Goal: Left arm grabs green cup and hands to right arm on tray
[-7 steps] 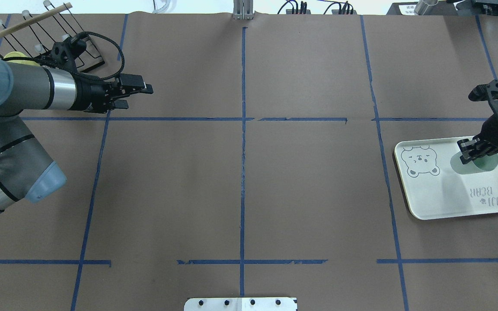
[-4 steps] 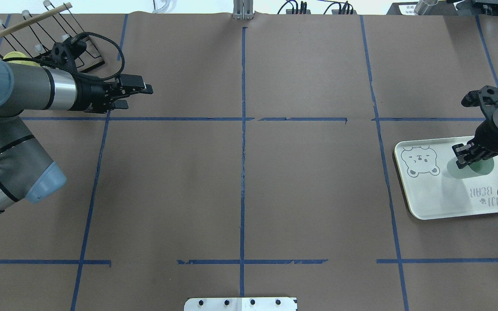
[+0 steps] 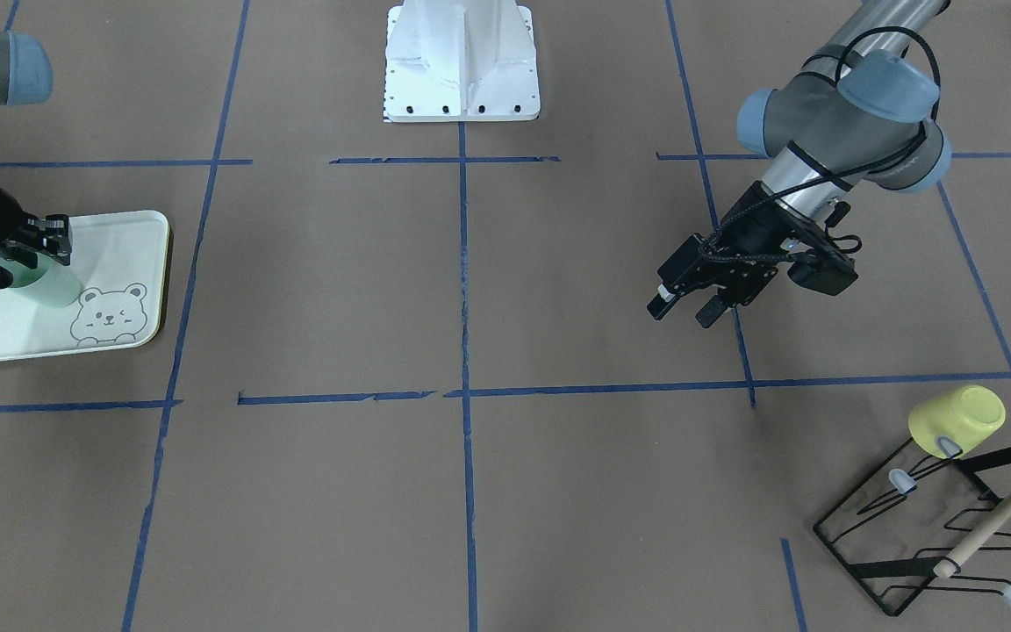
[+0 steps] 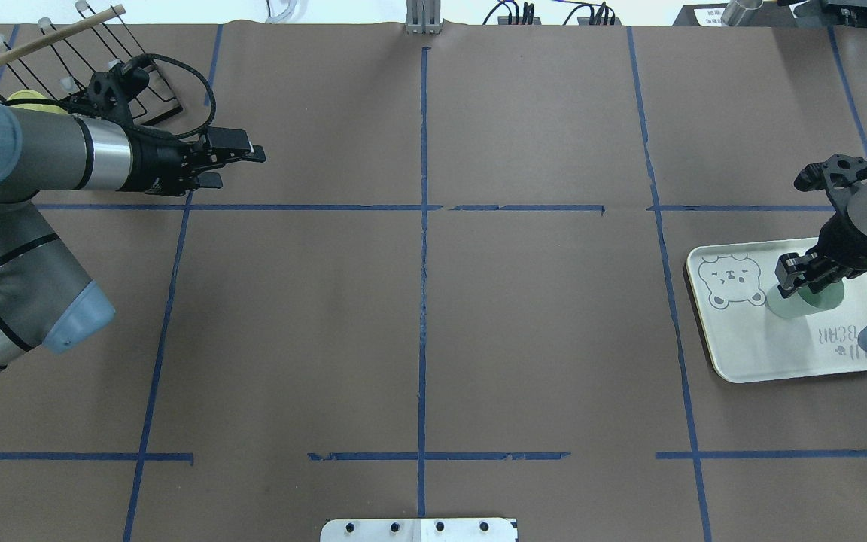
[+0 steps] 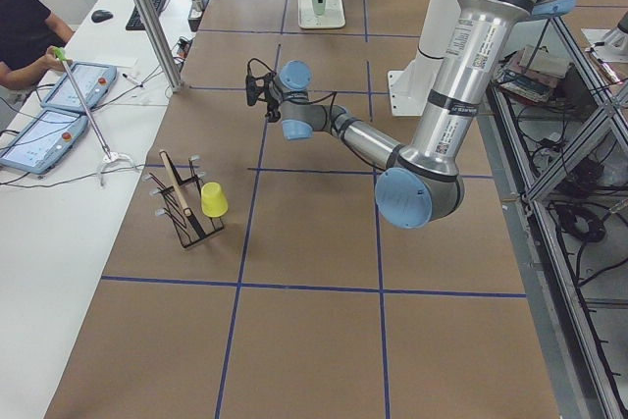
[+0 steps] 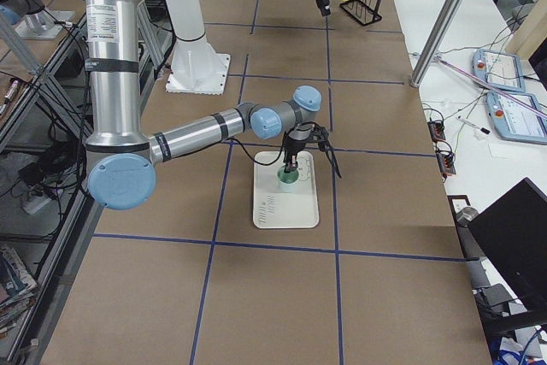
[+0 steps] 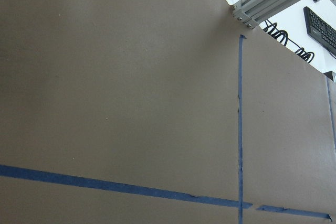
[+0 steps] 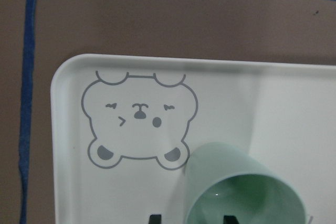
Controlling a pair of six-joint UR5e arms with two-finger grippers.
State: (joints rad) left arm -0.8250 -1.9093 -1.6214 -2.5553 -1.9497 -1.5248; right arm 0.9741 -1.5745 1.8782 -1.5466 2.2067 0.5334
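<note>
The right tool [image 4: 795, 280] releases the thin rim of the smooth, tapered green cup [image 4: 808, 301]. The cup stands upright on the glossy cream tray [image 4: 765, 350], just beside its grey bear drawing [image 8: 137, 124], at the right end of the brown paper-covered table [image 4: 539, 316]. Well apart, the left tool [image 3: 683, 312] hangs with black fingers spread, near a wire rack [image 3: 918, 535] bearing a yellow cup [image 3: 957, 420].

Left tool [image 4: 243, 168] hovers parted; right tool [image 4: 793, 286] opening.
</note>
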